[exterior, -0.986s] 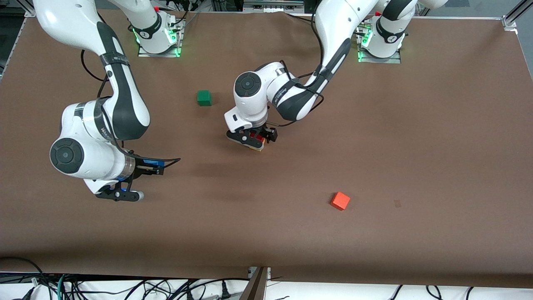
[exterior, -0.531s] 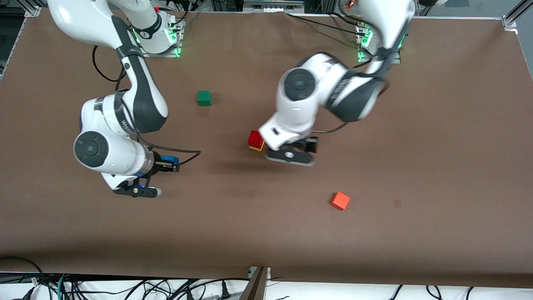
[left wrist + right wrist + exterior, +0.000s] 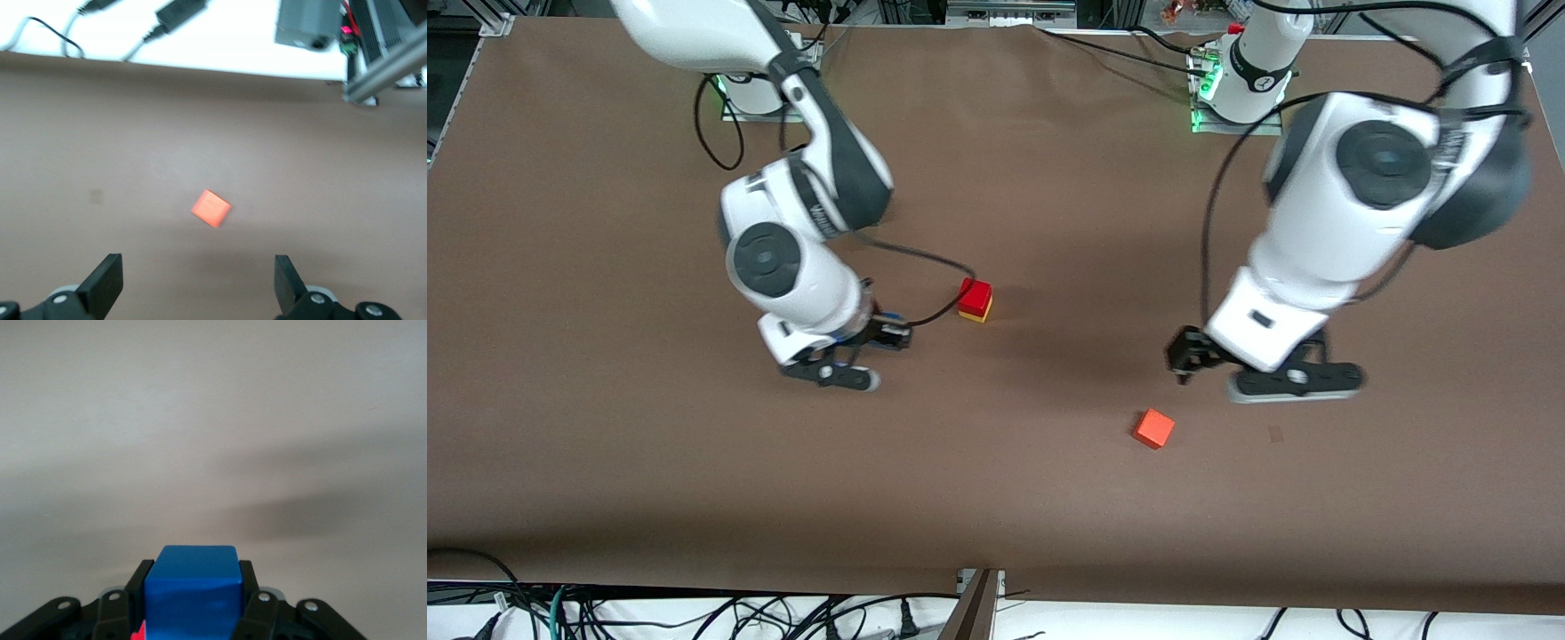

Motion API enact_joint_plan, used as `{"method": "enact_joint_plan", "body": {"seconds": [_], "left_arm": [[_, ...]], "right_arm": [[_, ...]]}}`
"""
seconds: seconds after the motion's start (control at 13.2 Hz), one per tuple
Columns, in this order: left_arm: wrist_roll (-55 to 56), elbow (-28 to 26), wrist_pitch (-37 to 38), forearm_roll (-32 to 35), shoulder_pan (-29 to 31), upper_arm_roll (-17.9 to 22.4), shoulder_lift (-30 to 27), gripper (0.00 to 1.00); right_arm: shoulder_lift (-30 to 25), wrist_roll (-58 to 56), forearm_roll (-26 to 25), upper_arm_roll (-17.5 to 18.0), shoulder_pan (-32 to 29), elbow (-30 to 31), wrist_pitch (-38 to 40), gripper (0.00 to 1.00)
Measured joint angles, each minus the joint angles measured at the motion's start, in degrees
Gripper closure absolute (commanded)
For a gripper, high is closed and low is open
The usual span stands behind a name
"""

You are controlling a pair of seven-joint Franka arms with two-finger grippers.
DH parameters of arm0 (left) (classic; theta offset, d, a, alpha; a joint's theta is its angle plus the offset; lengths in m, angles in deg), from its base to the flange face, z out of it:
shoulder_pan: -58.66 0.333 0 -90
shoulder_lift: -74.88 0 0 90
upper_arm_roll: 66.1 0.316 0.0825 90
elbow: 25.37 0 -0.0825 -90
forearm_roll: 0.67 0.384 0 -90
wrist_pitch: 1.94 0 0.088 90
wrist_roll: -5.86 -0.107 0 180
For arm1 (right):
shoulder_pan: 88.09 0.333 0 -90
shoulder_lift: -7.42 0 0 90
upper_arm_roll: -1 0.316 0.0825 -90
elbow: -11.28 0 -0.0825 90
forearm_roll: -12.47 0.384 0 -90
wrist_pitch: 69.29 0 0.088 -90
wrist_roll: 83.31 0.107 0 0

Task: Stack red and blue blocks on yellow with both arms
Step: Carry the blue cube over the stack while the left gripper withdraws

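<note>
Blue block (image 3: 192, 590) clamped in right gripper (image 3: 852, 356) beside red block (image 3: 975, 292) on yellow cube (image 3: 978, 313), left gripper (image 3: 1258, 366) spread empty near orange-red cube (image 3: 1154, 428); off-centre release likely to topple stack.

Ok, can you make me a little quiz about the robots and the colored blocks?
1. True or false: the red block sits on the yellow block.
2. Which block does the right gripper hold? A green, B blue, C orange-red.
3. Fill in: the left gripper, jaws open, is up over the table near the ______ block.

Key: 1 true. 2 B, the blue block. 3 orange-red.
</note>
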Motion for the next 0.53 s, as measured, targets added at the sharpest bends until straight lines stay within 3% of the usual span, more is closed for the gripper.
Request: {"method": "enact_joint_plan", "body": {"seconds": [0.3, 0.53], "left_arm": [[-1.3, 0.0, 1.2, 0.0, 9.4, -0.2, -0.7, 0.00], [-3.5, 0.0, 6.8, 0.0, 12.4, -0.4, -2.7, 0.00]], "right_arm": [[3.7, 6.4, 0.0, 0.0, 4.7, 0.0, -6.4, 1.00], [3.7, 8.8, 0.0, 0.0, 6.2, -0.2, -6.5, 1.00]]}}
